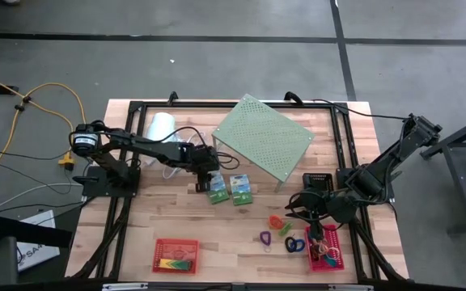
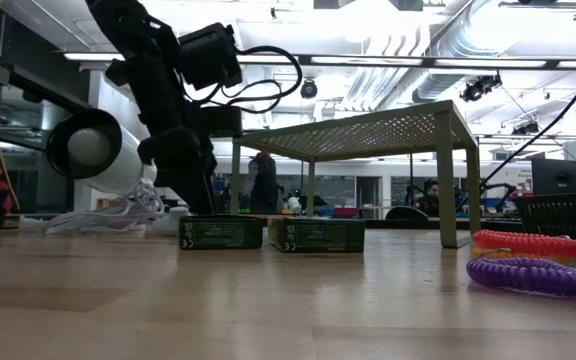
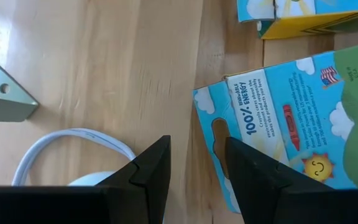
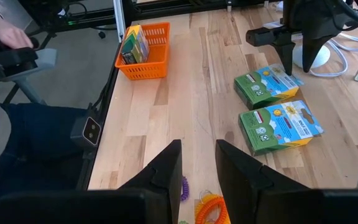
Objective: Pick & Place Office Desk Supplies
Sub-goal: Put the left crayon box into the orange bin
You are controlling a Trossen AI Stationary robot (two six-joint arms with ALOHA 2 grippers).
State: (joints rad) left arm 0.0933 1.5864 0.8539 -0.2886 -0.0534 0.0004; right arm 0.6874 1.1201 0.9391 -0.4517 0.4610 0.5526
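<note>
High view: our left gripper [image 1: 204,172], fingers slightly spread, hovers just beside the flat green-and-white cardboard box [image 1: 218,187]; our right gripper [image 1: 317,232], fingers similarly parted, hangs well apart from that box.

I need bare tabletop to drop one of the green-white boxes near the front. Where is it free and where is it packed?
Free: the wood between the red basket and the coiled loops, in front of both boxes. Crowded: the front right, where the right claw hovers by the pink basket, and behind the boxes, with the left claw, white cylinder and green shelf.
</note>
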